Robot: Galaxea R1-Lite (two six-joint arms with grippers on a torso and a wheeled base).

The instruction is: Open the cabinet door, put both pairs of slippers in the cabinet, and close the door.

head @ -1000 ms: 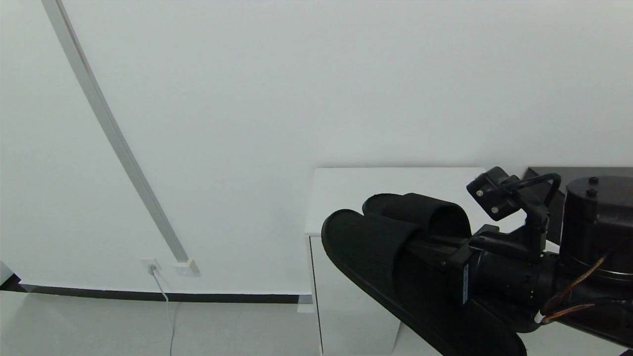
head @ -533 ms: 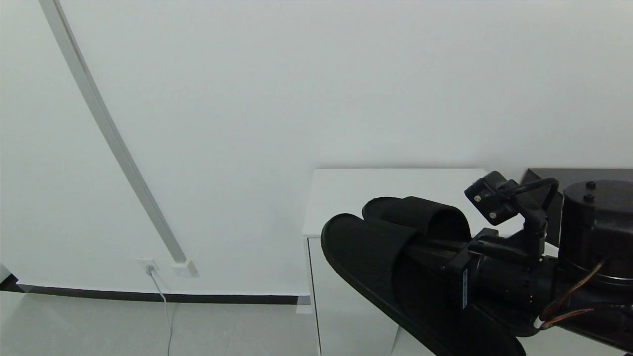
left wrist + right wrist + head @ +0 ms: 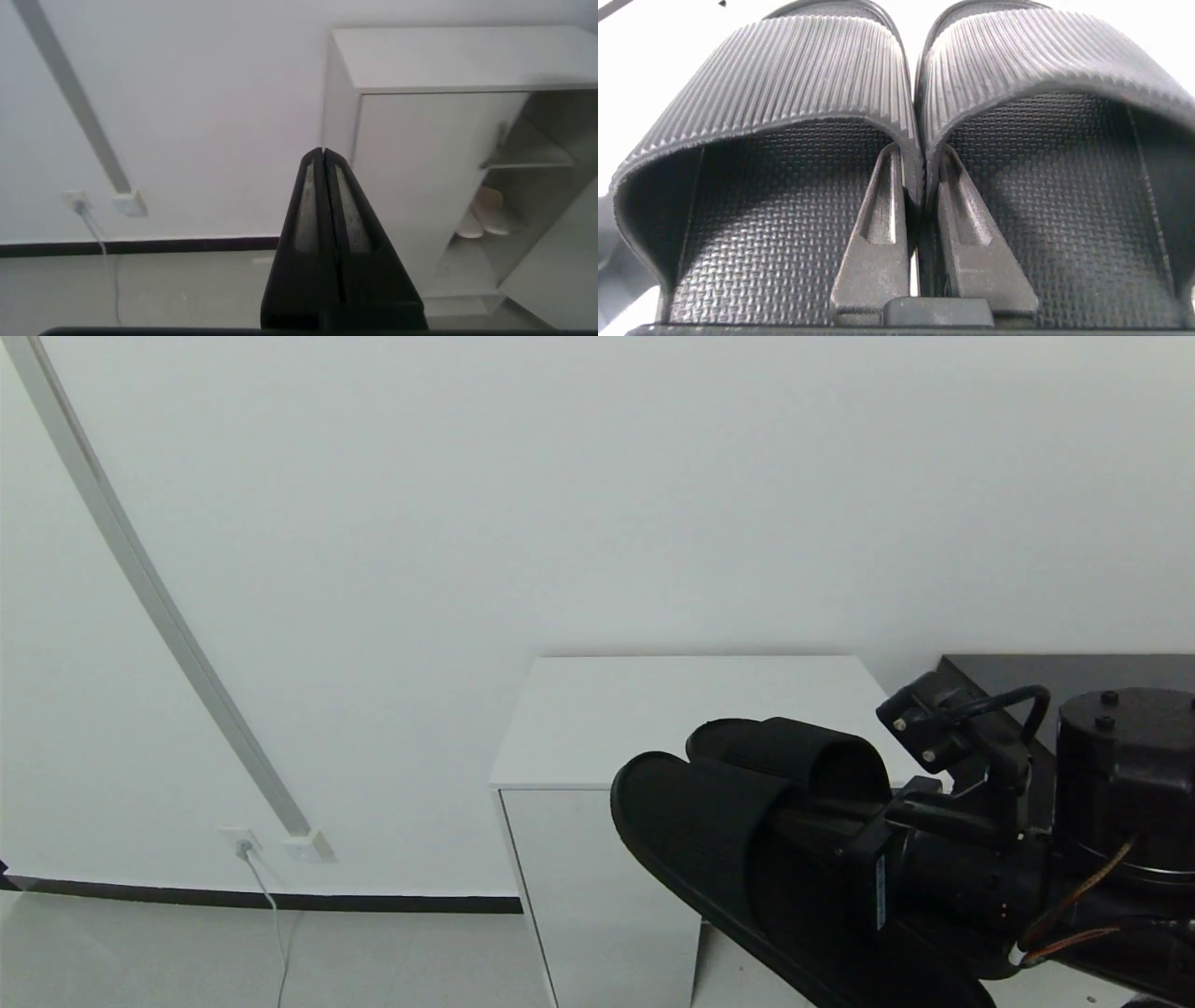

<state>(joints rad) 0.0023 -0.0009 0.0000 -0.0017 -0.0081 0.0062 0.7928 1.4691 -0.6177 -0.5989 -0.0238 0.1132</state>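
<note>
Since the cabinet (image 3: 420, 56) stands open on its shelves (image 3: 528, 154) and what looks like a pale pair of slippers (image 3: 491, 213) lies on a lower one, I take the step in hand to be carrying in the second pair, the black slippers (image 3: 766, 233). The right fingers (image 3: 878, 233) hold them. One finger is tucked inside each slipper, under its ribbed strap (image 3: 785, 75), and the two inner side walls are pinched together in the narrow gap between the fingers. The toes point away beyond the fingertips, and the heels lie back towards the wrist. From the head view the pair hangs in the air, with the white cabinet ahead of those fingers, past the toes and not touching as far as I can tell. The left fingers (image 3: 308, 215) are pressed together with nothing between them; they aim at the cabinet's front, and the open compartment lies off to one side of them. Next, as I judge it, the right arm must come round to the opening, slide the pair flat onto a free shelf, and only then let go — the grip is on soft walls, so a tilt might let one slipper work loose.
</note>
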